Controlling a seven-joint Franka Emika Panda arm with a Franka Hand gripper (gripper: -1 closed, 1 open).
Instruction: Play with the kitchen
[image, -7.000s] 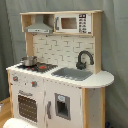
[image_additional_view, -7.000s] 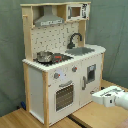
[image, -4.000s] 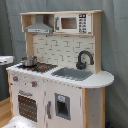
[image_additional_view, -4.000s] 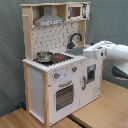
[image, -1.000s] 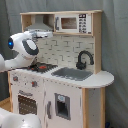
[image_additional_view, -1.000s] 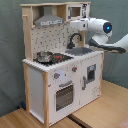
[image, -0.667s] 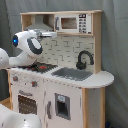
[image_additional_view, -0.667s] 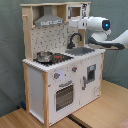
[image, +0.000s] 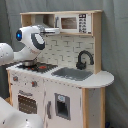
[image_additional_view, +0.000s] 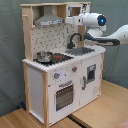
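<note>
The kitchen (image: 65, 95) is a tall white and light-wood toy with a grey hood (image: 42, 20), a microwave cabinet (image: 75, 23), a black faucet (image: 84, 59), a sink (image: 72, 73) and an oven door (image: 22, 102). A metal pot (image_additional_view: 44, 56) sits on the stovetop. In both exterior views my white arm reaches in at hood height. My gripper (image: 54, 31) hangs in front of the microwave's lower left corner, next to the hood (image_additional_view: 47, 20). In the second exterior view the gripper (image_additional_view: 69, 20) points toward the kitchen's (image_additional_view: 50, 80) back wall, above the faucet (image_additional_view: 75, 39).
A grey curtain hangs behind the kitchen. The kitchen stands on a wooden surface (image_additional_view: 100, 110). A white rounded part of the arm (image: 15, 117) fills the first exterior view's lower left corner. The arm's elbow (image_additional_view: 117, 35) stretches to the second exterior view's right edge.
Over seven seconds the arm rose from low beside the kitchen to hood level. In the last second the gripper rose a little further in front of the upper shelf.
</note>
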